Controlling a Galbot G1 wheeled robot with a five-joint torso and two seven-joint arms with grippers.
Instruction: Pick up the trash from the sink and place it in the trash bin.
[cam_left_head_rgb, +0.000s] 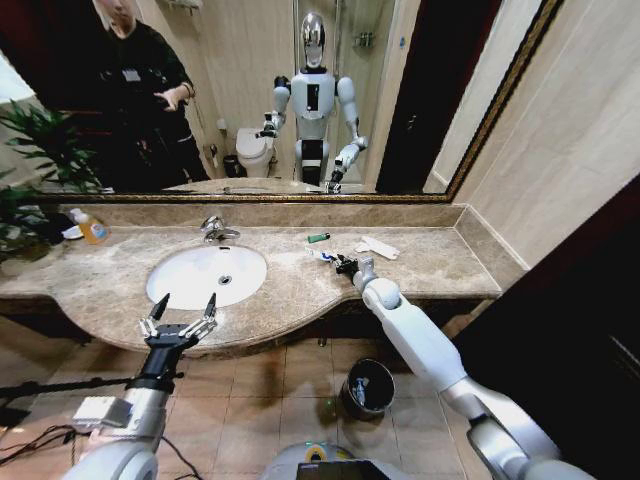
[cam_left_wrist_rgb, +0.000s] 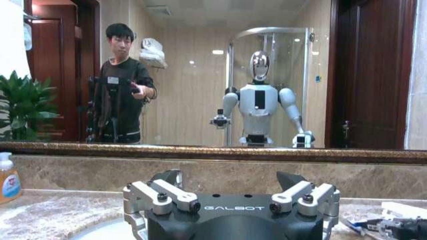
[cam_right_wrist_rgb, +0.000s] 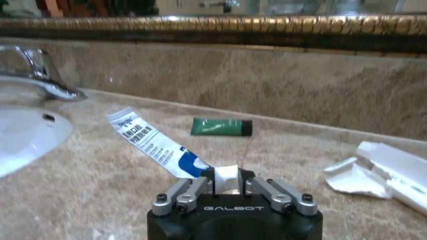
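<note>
The trash, a white tube with blue print on the counter right of the sink, is clamped by the right gripper and should be lifted straight, while the left gripper is held spread apart before the basin.
</note>
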